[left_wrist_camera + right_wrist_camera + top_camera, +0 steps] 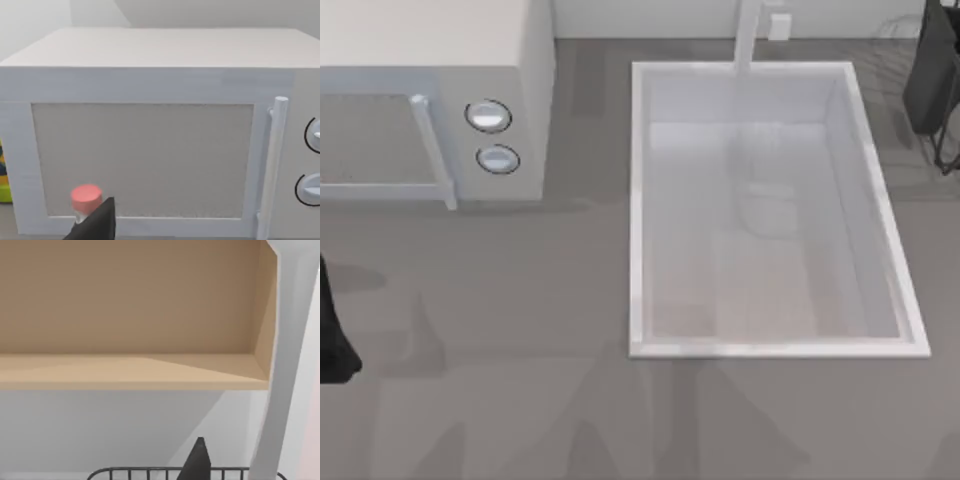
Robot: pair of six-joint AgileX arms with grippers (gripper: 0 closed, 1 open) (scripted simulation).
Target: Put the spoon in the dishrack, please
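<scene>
Spoon (85, 199), known by its red knob, stands just beside your left claw (97, 226) before the microwave (150, 150); its grip cannot be told, so confirm the hold, then carry it level to the dishrack (150, 472) near the parked right claw (197, 460).

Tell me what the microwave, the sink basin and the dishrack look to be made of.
White box-shaped microwave: likely painted metal or plastic, matte, flat and even in tone; its two round knobs look glossy chrome. White rectangular sink basin: smooth, pale, faintly sheened, perhaps enamel or ceramic. Black dishrack: thin dark bars, probably coated wire.
</scene>
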